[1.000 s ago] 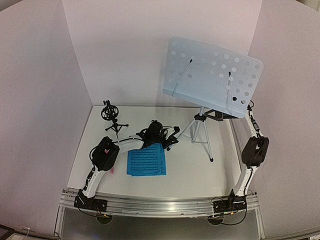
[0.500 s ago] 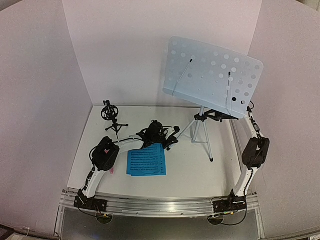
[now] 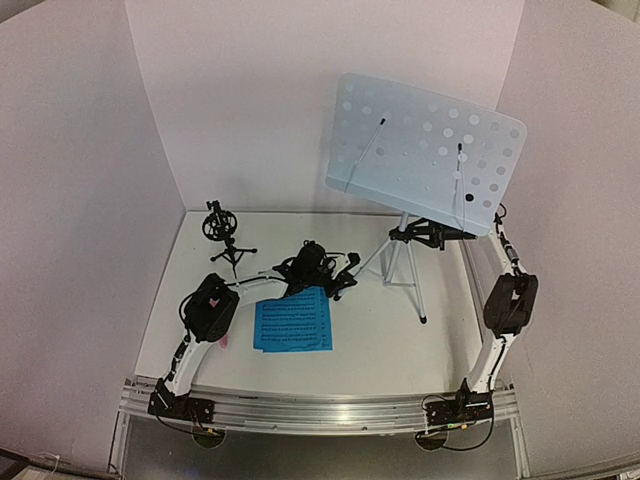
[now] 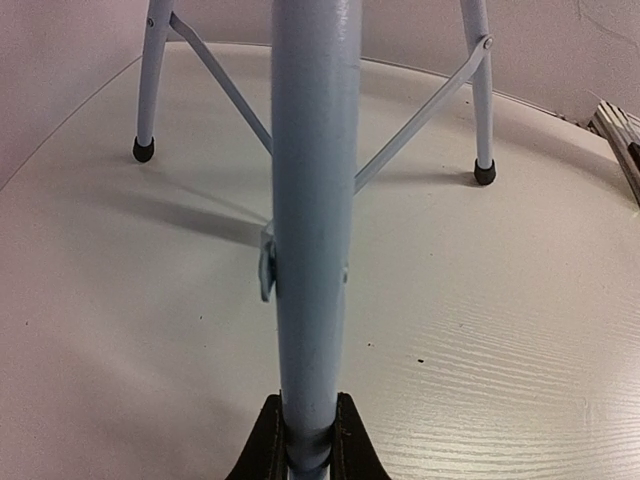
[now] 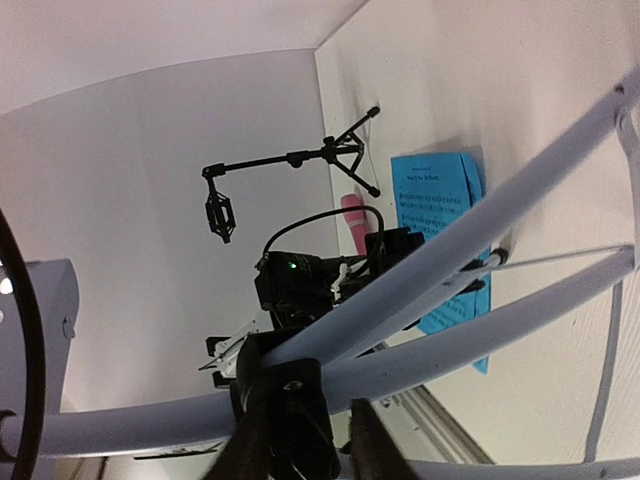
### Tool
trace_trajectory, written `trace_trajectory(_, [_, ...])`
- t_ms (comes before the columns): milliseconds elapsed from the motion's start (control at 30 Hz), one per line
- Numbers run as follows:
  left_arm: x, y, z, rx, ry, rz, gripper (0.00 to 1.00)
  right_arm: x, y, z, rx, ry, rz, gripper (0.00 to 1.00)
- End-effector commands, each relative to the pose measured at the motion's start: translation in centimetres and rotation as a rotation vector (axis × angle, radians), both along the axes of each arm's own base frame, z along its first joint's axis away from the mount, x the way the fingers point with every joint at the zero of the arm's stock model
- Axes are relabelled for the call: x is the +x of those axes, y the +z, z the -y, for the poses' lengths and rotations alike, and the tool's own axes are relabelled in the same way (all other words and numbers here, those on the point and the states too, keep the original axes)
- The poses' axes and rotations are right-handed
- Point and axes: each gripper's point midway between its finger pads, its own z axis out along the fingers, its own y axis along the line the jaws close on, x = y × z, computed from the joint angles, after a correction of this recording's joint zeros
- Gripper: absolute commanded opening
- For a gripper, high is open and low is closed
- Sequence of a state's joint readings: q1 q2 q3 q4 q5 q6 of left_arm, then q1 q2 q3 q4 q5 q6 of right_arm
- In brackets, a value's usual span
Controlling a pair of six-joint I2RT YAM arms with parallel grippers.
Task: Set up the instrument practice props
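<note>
The pale blue perforated music stand [image 3: 425, 150] stands on its tripod [image 3: 400, 258] at the back right. My left gripper [image 3: 347, 279] is shut on one pale blue tripod leg [image 4: 308, 250], low near the table; its fingertips [image 4: 268, 440] pinch the tube. My right gripper [image 3: 425, 236] is under the desk, its jaws open astride the black tripod hub [image 5: 290, 395], with a small gap on one side. The blue sheet-music pages [image 3: 292, 322] lie flat in front of the left arm. The pink microphone [image 5: 352, 220] lies beside them. The black tripod mic holder [image 3: 222, 232] stands at the back left.
Two other tripod feet [image 4: 143, 150] rest on the white table [image 3: 380, 340]. White walls close in the back and both sides. A metal rail [image 3: 320, 410] runs along the near edge. The left arm's elbow [image 3: 210, 305] hangs over the table's left.
My right gripper has shifted slightly left toward the tripod hub under the stand's desk. The left arm, the stand and the pages have not moved.
</note>
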State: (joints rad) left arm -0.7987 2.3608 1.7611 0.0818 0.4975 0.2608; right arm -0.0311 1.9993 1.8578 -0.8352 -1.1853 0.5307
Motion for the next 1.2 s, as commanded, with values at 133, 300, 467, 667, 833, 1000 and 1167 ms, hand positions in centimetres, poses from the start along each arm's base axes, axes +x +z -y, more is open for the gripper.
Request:
trace_trajectory(133, [2.2,1.0,-0.7,0.014,0.101,0.039,0.00,0.5,2.2,2.4,-0.088,-0.082,0.054,0.48])
trace_trajectory(300, [2.3,0.9,-0.8,0.010,0.117,0.025,0.00,0.5,2.4,4.6,-0.222,-0.110,0.234,0.49])
trace_trajectory(467, [2.1,0.3,-0.9,0.009,0.122,-0.006,0.00,0.7,3.1,4.9,-0.285,-0.078,0.418,0.49])
trace_trajectory(667, [2.1,0.0,-0.9,0.013,0.127,-0.012,0.00,-0.4,3.8,5.7,-0.433,-0.007,0.817,0.51])
trace_trajectory(833, [2.2,0.2,-0.8,0.012,0.120,0.000,0.00,-2.1,4.2,5.3,-0.487,0.015,1.318,0.57])
trace_trajectory(1000, [2.2,0.1,-0.7,0.013,0.104,0.017,0.00,-4.0,3.4,4.6,-0.532,0.055,1.682,0.59])
trace_trajectory(1167, [2.0,0.1,-0.7,0.017,0.095,0.016,0.00,-3.9,3.8,4.5,-0.692,0.052,1.891,0.58])
